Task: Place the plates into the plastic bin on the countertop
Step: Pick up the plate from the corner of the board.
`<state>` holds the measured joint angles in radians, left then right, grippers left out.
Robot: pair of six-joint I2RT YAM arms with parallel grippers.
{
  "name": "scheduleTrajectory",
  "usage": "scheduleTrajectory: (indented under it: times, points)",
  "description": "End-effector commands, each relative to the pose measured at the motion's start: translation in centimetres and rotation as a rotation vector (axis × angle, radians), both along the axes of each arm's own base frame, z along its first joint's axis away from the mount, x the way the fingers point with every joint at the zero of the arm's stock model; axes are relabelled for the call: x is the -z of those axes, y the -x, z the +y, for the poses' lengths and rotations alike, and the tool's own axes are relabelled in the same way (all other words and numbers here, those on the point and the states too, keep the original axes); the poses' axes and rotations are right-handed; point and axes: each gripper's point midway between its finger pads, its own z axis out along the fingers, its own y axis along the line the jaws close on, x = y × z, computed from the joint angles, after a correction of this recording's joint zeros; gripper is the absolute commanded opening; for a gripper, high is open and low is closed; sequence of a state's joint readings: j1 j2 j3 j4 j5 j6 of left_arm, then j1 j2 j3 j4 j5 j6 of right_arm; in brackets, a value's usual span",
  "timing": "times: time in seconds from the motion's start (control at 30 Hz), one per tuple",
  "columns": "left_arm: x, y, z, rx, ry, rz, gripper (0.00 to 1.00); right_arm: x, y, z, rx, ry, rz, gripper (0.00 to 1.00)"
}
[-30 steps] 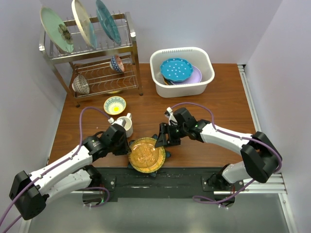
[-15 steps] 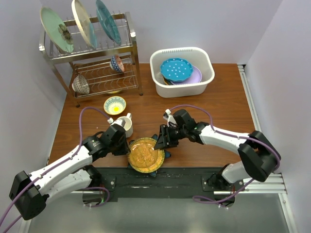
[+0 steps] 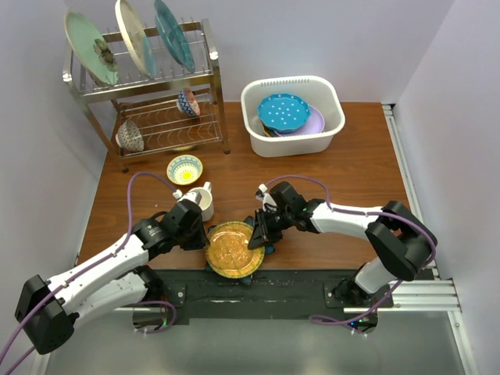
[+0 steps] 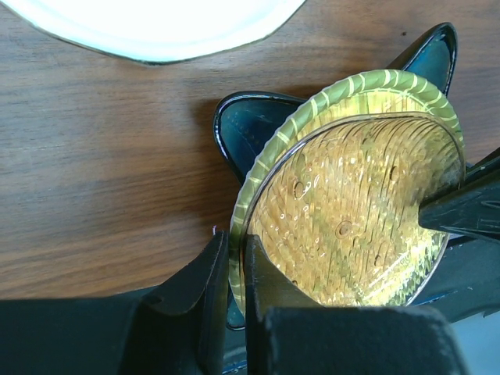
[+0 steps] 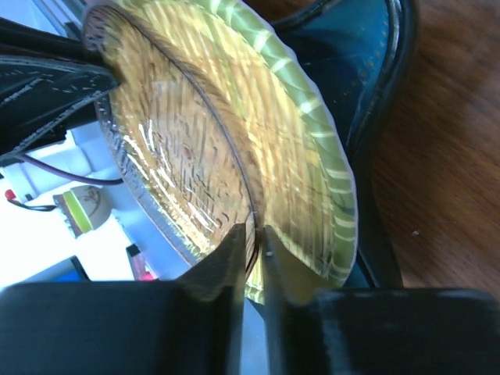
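Stack location: near edge of the reddish-brown wood-grain countertop (image 3: 344, 172), between the two grippers, well apart from the bin.
Stack make-up: ribbed amber glass plate (image 4: 351, 219) on top, round green-striped plate (image 4: 344, 90) under it, dark teal star-shaped plate (image 4: 246, 133) at the bottom, flat on the wood.
Left gripper (image 4: 234, 242): clamped on the stack's left rim, striped edge running down between the fingers.
Right gripper (image 5: 252, 234): pinched on the amber glass plate at the opposite rim, that edge tilted up off the striped one.
White rectangular plastic bin (image 3: 293, 144): far right of the counter, holding a blue dotted plate (image 3: 283, 112) over a lavender plate (image 3: 315, 121).
Obstructions: white mug (image 3: 201, 199) just beside the left gripper; small patterned bowl (image 3: 184, 169) beyond it.
Steel wire dish rack (image 3: 215, 78): far left, three plates upright on the top tier, two bowls below.
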<state>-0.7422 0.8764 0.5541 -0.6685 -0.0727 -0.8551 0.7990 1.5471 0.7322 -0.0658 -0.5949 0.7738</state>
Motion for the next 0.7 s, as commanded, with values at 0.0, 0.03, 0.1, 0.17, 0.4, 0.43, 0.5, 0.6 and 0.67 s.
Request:
scheduleTrajectory:
  times: [0.0,0.03,0.1,0.17,0.4,0.43,0.5,0.6,0.67]
  points:
    - [-1.8,-1.1,-0.8,-0.012,0.042,-0.056,0.06,-1.9,-0.9,1.1,-0.004,-0.043,-0.052,0.08]
    - [-1.8,-1.1,-0.7,-0.014,0.041,-0.055,0.09,-1.9,-1.0,1.1,-0.002,-0.039,-0.057,0.07]
    - [-2.1,-1.2,-0.6,-0.017,0.041,-0.066,0.21,-2.2,-1.1,1.1,-0.001,-0.041,-0.063,0.06]
    - [-2.2,-1.1,-0.7,-0.010,0.046,-0.068,0.37,-2.3,-1.2,1.1,0.001,-0.040,-0.068,0.05]
    - [-3.4,-1.5,-0.4,-0.009,0.039,-0.110,0.80,-2.6,-1.3,1.1,0.005,-0.041,-0.075,0.03]
    - [-3.7,-1.5,-0.4,-0.008,0.043,-0.116,0.82,-2.8,-1.4,1.1,0.006,-0.044,-0.080,0.03]
    - [-4.5,-1.8,-0.4,-0.011,0.055,-0.140,0.85,-3.1,-1.6,1.1,0.006,-0.041,-0.088,0.03]
    - [-5.8,-2.3,-0.2,-0.019,0.065,-0.189,0.86,-4.3,-2.3,1.7,0.003,-0.052,-0.120,0.02]
    - [-7.3,-2.9,-0.3,-0.019,0.088,-0.244,0.87,-4.6,-2.5,1.9,-0.006,-0.046,-0.131,0.02]
